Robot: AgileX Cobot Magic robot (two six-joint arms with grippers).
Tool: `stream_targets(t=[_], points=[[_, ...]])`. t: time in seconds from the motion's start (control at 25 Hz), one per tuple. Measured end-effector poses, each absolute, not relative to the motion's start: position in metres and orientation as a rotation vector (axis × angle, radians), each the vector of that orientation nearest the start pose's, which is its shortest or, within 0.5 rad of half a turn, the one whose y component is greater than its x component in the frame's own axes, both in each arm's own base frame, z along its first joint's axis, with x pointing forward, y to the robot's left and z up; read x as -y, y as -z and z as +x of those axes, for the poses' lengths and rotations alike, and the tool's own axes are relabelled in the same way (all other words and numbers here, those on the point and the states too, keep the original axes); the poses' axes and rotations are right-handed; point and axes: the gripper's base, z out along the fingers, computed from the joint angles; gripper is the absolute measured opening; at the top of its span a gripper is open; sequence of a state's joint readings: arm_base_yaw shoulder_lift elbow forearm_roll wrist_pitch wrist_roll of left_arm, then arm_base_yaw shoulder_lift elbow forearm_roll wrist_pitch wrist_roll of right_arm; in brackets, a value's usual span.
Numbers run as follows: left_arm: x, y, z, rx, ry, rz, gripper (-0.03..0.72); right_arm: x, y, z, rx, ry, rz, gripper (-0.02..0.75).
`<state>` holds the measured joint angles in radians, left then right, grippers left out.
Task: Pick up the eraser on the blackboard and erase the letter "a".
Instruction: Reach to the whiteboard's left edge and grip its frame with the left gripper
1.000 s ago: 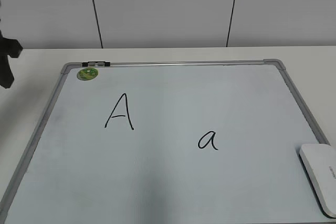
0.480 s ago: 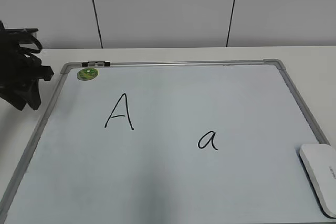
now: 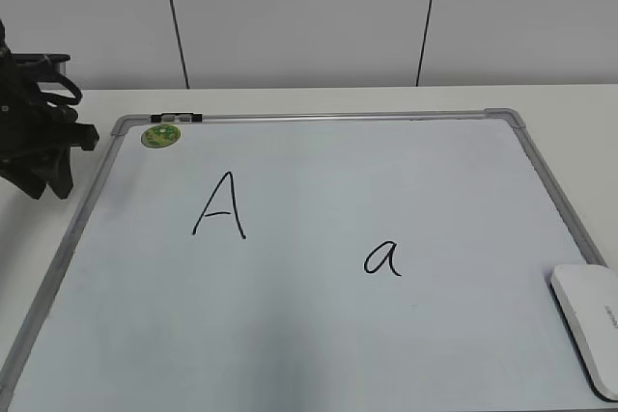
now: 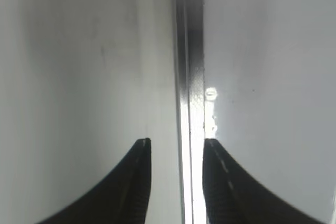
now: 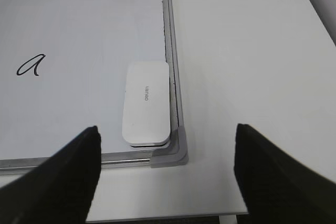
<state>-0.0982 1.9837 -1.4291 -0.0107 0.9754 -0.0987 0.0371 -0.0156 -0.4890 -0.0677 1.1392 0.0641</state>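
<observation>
1. We see a pale grey panelled wall (image 3: pixel 299 16) behind, split by two dark vertical seams (image 3: pixel 175 18).
2. A white table (image 3: pixel 309 98) meets that wall.
3. Even, soft light falls across both, without hard shadows.

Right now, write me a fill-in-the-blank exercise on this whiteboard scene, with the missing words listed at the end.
1. The eraser lies on the whiteboard in its near ____ corner as the exterior view shows it.
2. The letter "a" is written in ____ marker.
3. The round magnet near the board's far left corner is ____ in colour.
4. The right gripper has its jaws ____, with nothing between them.

Missing words: right; black; green; open
</observation>
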Motion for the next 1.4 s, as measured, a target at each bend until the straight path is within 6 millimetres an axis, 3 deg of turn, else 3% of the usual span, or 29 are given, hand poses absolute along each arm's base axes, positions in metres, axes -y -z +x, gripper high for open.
stream_targets(t=[0.76, 1.04, 1.28, 1.4], points=[[0.04, -0.133, 0.407, -3.101, 0.006, -0.004, 0.242, 0.006, -0.268, -0.009, -2.116, 0.022, 0.035, 0.587], [0.04, -0.13, 0.408, -3.103, 0.006, -0.004, 0.233, 0.006, -0.268, -0.009, -2.116, 0.022, 0.035, 0.587], [0.042, -0.13, 0.408, -3.104, 0.028, -0.019, 0.053, 0.006, -0.268, -0.009, -2.116, 0.022, 0.035, 0.587], [0.042, -0.13, 0.408, -3.105, 0.038, -0.029, 0.029, 0.006, -0.268, -0.009, -2.116, 0.022, 0.035, 0.587]])
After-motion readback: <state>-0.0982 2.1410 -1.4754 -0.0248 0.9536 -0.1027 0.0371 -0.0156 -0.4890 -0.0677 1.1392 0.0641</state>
